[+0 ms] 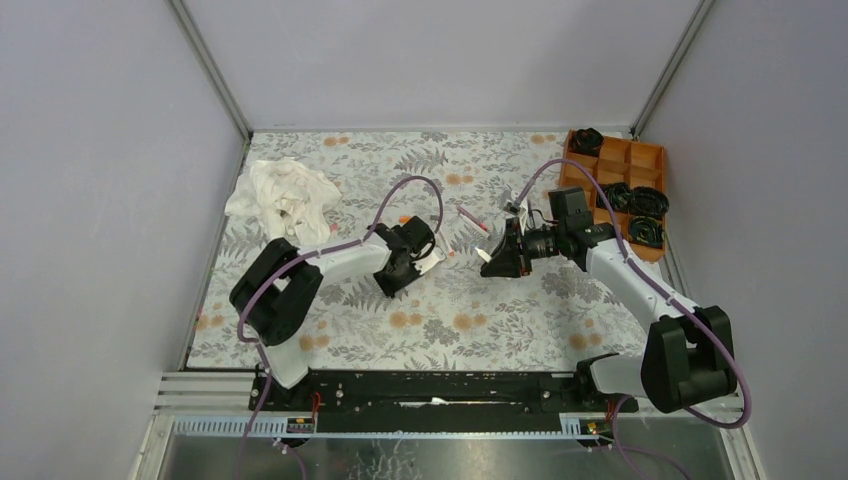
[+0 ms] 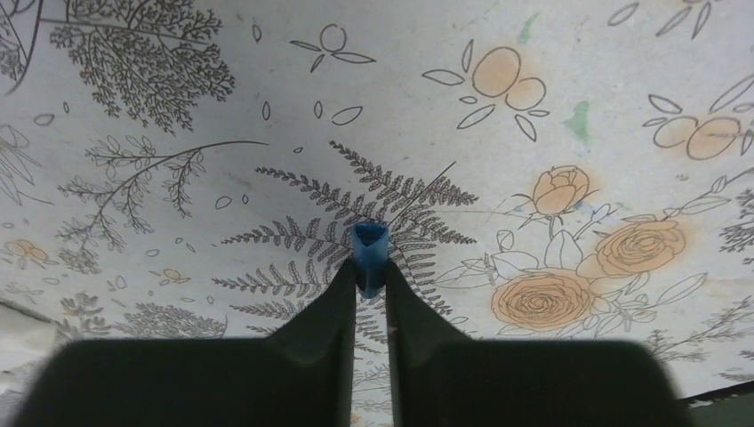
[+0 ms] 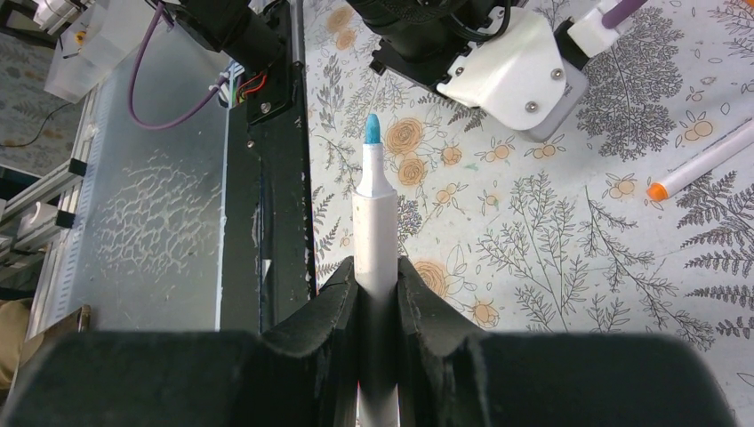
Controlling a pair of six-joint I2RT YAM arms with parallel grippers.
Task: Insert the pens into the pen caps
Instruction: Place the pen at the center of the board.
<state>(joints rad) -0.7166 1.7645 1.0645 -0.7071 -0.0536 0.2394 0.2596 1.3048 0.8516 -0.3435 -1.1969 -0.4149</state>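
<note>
Left gripper (image 2: 371,277) was clenched on a blue cap (image 2: 371,249). Cap was pinched between the two fingertips and stuck out a bit past them, above the floral mat (image 2: 533,133). No pen was in the cap.

Right gripper (image 3: 376,277) was clamped around a white pen (image 3: 376,227). The barrel ran up between the fingers, with the bare blue tip poking well out front. Tip pointed toward the left arm's wrist housing, which filled the top of the right wrist view.

From above, the two grippers were over the middle of the mat, near but apart. Left pointed nearly straight down, right was angled left, and pen and cap were not touching.

Other task items:
- An orange-tipped pen (image 3: 711,153), white barrel, lay flat on the mat at the right edge of the right wrist view.
- A pinkish-red pen (image 1: 472,220) lay on the mat just beyond the gap between the grippers, on a diagonal.

Other stuff:
- A crumpled white cloth (image 1: 285,195) sat at the far left of the mat.
- An orange tray (image 1: 640,155) stood at the far right corner, with black coiled items (image 1: 640,200) in several of its compartments.
</note>
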